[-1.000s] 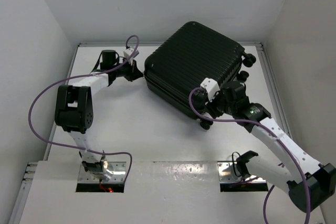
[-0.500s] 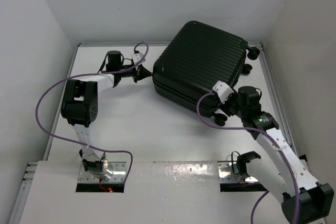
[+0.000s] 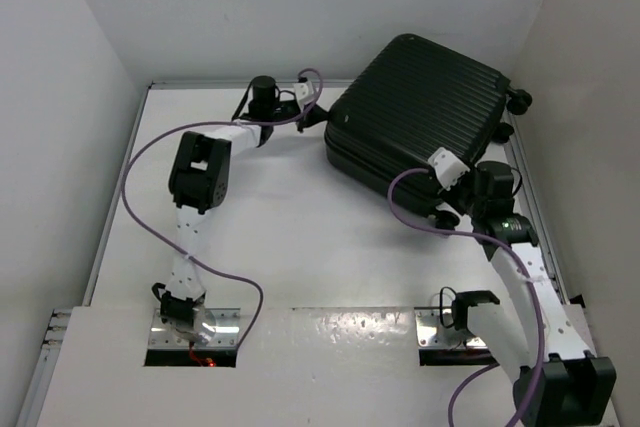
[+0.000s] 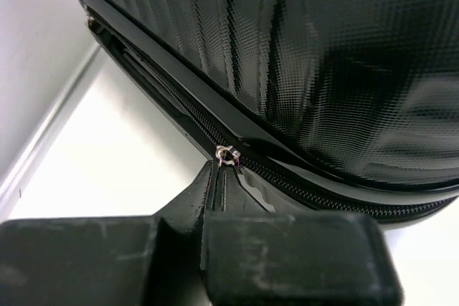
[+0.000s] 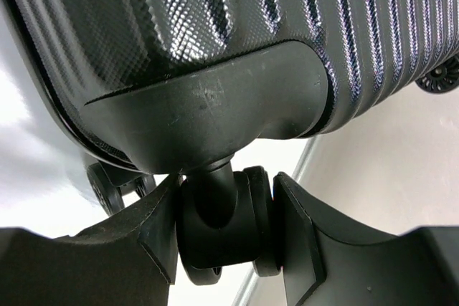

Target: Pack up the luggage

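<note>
The luggage (image 3: 420, 107), a large black ribbed hard-shell suitcase, lies closed at the back right of the table, tilted toward the right wall. My left gripper (image 3: 318, 119) is at its left edge, shut on the zipper pull (image 4: 227, 155) of the zip seam that runs between the shells. My right gripper (image 3: 452, 209) is at the near right corner, shut on one of the suitcase's small black wheels (image 5: 226, 223). The ribbed shell (image 5: 237, 26) fills the right wrist view above that wheel. Another wheel (image 3: 519, 100) shows at the far right.
White walls close in the table at the back, left and right; the suitcase nearly touches the right wall (image 3: 590, 97). A purple cable (image 3: 150, 157) loops off the left arm. The arm bases (image 3: 195, 327) sit at the near edge.
The suitcase has slid to the right and back toward the right wall. Both arms moved with it, the left arm stretching right along the back edge, the right arm swinging right.
</note>
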